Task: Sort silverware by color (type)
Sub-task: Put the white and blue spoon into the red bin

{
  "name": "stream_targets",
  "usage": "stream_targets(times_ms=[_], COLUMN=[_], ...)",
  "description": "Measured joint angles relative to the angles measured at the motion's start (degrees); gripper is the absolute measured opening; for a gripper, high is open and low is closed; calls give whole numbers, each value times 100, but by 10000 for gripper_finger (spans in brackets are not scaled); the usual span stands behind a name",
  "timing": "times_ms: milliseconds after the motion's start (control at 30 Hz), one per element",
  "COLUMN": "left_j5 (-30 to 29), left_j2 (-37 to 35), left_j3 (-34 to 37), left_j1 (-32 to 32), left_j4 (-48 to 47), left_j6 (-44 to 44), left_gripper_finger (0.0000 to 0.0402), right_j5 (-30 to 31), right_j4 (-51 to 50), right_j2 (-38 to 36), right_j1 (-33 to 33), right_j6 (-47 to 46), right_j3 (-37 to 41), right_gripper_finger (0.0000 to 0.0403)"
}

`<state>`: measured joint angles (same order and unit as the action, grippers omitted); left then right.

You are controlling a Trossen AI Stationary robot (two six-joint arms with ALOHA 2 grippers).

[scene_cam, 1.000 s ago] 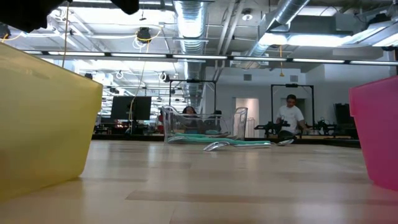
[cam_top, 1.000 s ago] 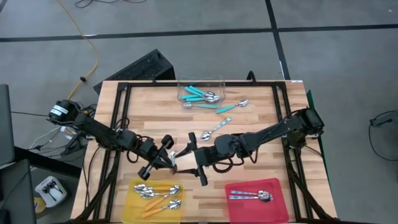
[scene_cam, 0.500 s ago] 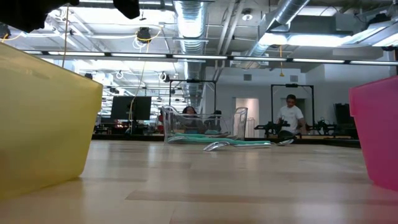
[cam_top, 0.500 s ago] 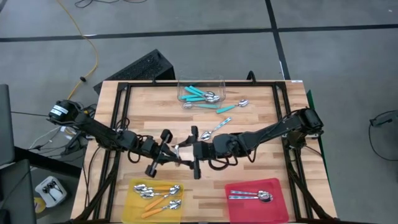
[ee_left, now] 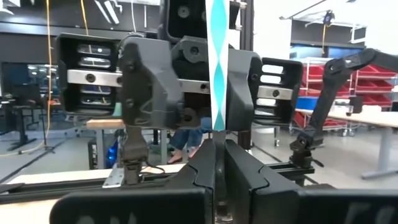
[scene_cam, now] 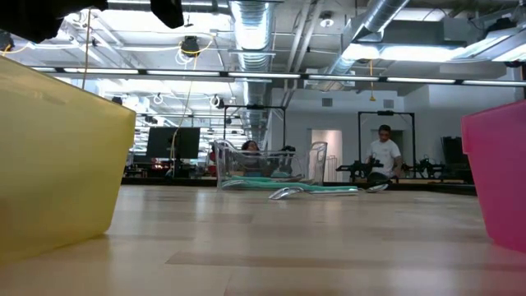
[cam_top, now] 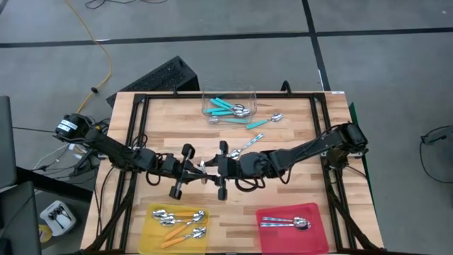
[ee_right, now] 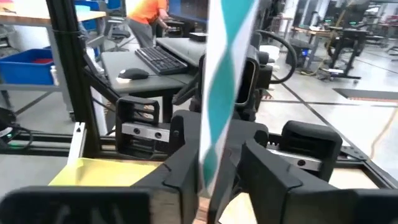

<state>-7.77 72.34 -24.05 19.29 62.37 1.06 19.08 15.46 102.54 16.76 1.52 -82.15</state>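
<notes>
1. The two arms are meeting over the middle of the table (cam_top: 283, 113), where the left gripper (cam_top: 190, 170) and right gripper (cam_top: 221, 170) have swung level and now face each other nose to nose, having stood askew a second earlier.
2. A white-and-teal spoon (ee_left: 217, 68) is passing between them: the left gripper's fingers (ee_left: 200, 174) are pressed tight on it, while the right gripper's fingers (ee_right: 186, 155), spread wide a moment ago, are closing around its patterned handle. It looks like a handover, probably bound for the red tray.
3. The wrist views are showing the spoon; from overhead its bowl is visible between the grippers.
4. The overhead view alone is showing orange spoons (cam_top: 177, 219) in the yellow tray (cam_top: 150, 237) and patterned ones (cam_top: 283, 223) in the red tray (cam_top: 315, 237).
</notes>
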Motion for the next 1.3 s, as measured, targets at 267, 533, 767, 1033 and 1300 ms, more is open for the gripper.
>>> stream_targets(times_ms=[267, 533, 767, 1033, 1300], left_j5=[-99, -157, -262, -123, -347], left_j2=[-4, -4, -4, -4, -31], left_j3=[0, 0, 0, -4, -4], left_j1=[0, 7, 5, 4, 2], left_j4=[-32, -183, -281, -505, -511], left_j6=[7, -105, -613, -614, -531], left_gripper_finger=[0, 6, 56, 128, 165], right_j5=[190, 200, 228, 218, 209], right_j4=[-35, -190, -201, -377, -506], right_j2=[0, 0, 0, -27, -186], right_j1=[21, 82, 130, 133, 133], right_j6=[-42, -20, 22, 25, 48], right_j3=[0, 0, 4, 5, 2], right_gripper_finger=[44, 45, 45, 45, 45])
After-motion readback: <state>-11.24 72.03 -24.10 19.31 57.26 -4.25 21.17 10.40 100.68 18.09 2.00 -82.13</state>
